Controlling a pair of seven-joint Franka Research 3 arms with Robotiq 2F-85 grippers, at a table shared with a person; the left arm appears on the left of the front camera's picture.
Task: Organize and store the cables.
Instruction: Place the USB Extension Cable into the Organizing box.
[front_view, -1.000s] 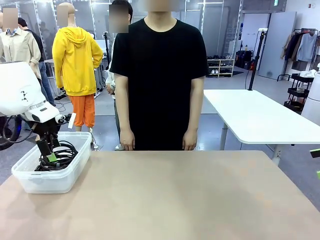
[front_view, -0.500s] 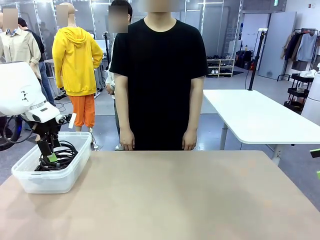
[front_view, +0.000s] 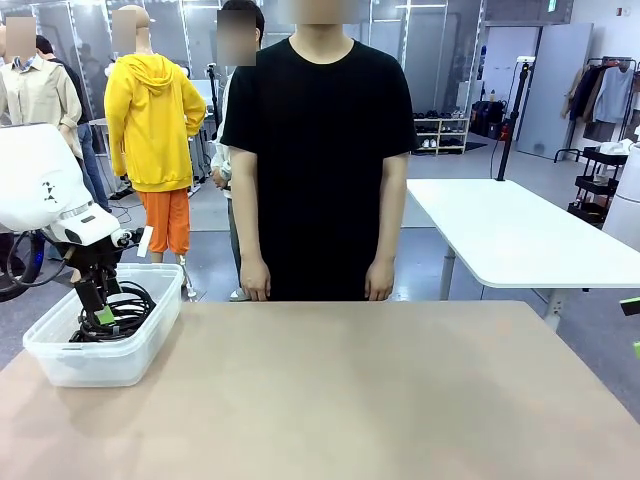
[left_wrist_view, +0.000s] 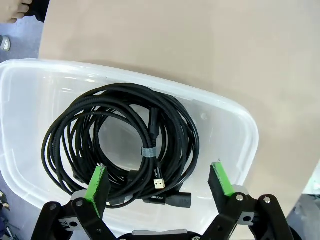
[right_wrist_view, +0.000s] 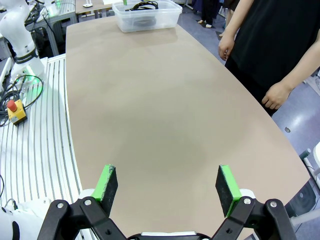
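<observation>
Left wrist view: cables (left_wrist_view: 122, 145) lie coiled in bin (left_wrist_view: 235, 135) | left gripper (left_wrist_view: 159, 182) jaws wide, empty, above coils | right gripper (right_wrist_view: 167, 185) jaws wide, empty, over counter (right_wrist_view: 165, 115) | cables judged light, floppy; take across bundled strands.

From the front, the left tool (front_view: 98, 300) dips into the clear tub (front_view: 60, 362), whose frosted wall blurs the lower part of the cables (front_view: 125, 312). In the left wrist view the tub's (left_wrist_view: 240, 130) left side runs off the frame. The print on one plug (left_wrist_view: 157, 199) is too small to read. The coils overlap, perhaps three cords.
</observation>
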